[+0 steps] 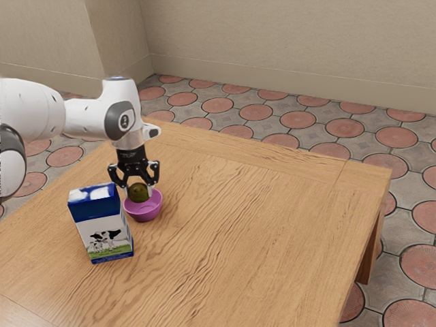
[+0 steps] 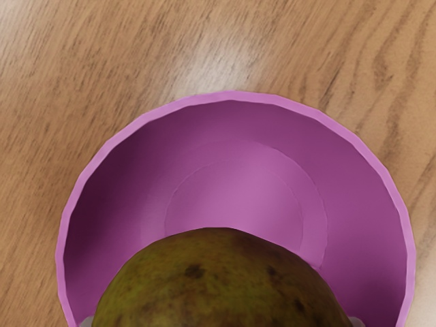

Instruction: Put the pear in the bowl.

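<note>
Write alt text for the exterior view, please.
A robot arm's black gripper holds a dark green pear between its fingers at the mouth of a purple bowl on a wooden table. Beside the bowl, toward the exterior view's left, stands a blue-and-white carton with cows on it.

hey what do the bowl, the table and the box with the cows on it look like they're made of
The bowl looks like smooth, satin plastic: even purple, faceted rim; painted metal is possible. The table seems to be wood, lightly varnished, with dark grain and a soft sheen. The box is probably printed cardboard, given its flat sides and crisp folds.
</note>
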Action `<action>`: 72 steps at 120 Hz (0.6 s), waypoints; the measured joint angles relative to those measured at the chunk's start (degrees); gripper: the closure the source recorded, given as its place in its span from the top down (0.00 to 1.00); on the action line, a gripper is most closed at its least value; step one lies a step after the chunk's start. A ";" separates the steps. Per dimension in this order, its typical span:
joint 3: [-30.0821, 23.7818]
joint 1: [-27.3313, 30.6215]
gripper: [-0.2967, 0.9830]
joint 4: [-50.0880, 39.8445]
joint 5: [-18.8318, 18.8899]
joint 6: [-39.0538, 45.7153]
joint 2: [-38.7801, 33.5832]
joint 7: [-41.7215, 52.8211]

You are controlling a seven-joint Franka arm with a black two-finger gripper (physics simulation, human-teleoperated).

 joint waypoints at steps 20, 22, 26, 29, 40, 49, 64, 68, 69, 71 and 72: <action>-0.08 -0.11 0.61 0.13 -0.43 0.04 0.32 0.05; -0.08 -0.12 0.62 0.13 -0.47 0.04 0.32 0.06; -0.09 -0.12 0.64 0.14 -0.53 0.04 0.32 0.08; -0.09 -0.12 0.65 0.14 -0.57 0.05 0.33 0.10; -0.09 -0.32 0.69 0.21 -0.60 0.06 -0.40 0.16; -0.08 -0.73 0.71 0.65 -0.30 0.09 -2.10 0.20; -0.27 -2.74 0.73 1.11 1.78 0.11 -6.48 1.05; -0.32 -3.38 0.73 1.07 2.36 0.10 -7.90 1.58; -0.34 -3.53 0.73 1.05 2.48 0.10 -8.25 1.74; -0.42 -3.77 0.73 0.95 2.71 0.09 -9.03 2.10; -0.47 -3.86 0.73 0.90 2.81 0.07 -9.41 2.29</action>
